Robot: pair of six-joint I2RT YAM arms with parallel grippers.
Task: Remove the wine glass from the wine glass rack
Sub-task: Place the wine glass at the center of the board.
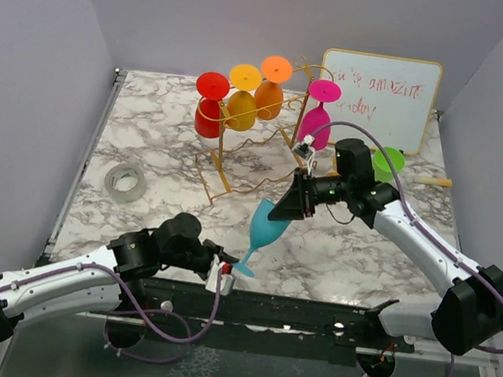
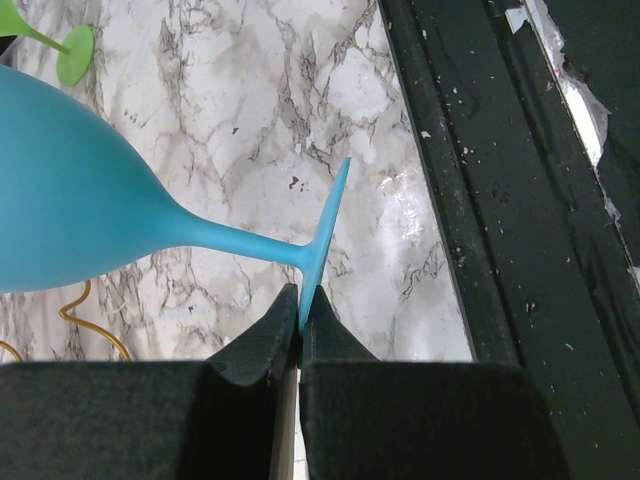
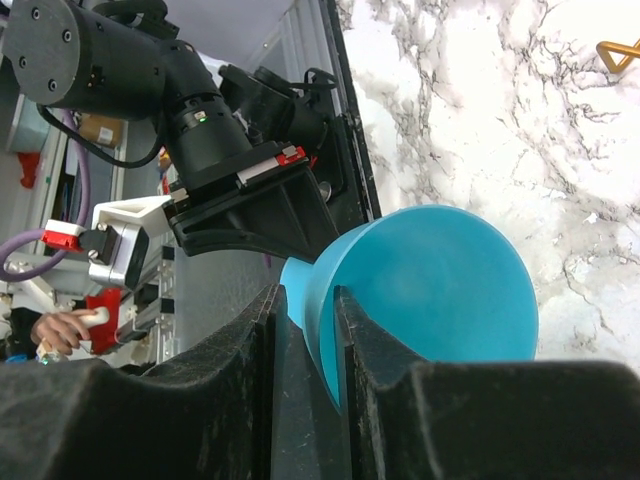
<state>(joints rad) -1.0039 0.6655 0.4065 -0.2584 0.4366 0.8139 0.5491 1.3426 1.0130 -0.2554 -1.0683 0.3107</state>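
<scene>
A blue wine glass (image 1: 264,230) hangs in the air, tilted, between my two grippers, off the gold wire rack (image 1: 236,163). My right gripper (image 1: 289,203) is part open around the rim of its bowl (image 3: 430,290), one finger inside, one outside. My left gripper (image 1: 225,274) is shut on the edge of its foot (image 2: 322,255); the stem and bowl (image 2: 70,215) stretch toward the back and slightly right. Red (image 1: 209,108), yellow (image 1: 242,101), orange (image 1: 270,93) and magenta (image 1: 318,118) glasses hang upside down on the rack.
A green glass (image 1: 386,162) lies at the right, near a white-board (image 1: 377,98) standing at the back. A roll of tape (image 1: 125,182) lies at the left. The table's black front rail (image 2: 500,200) is right beside my left gripper.
</scene>
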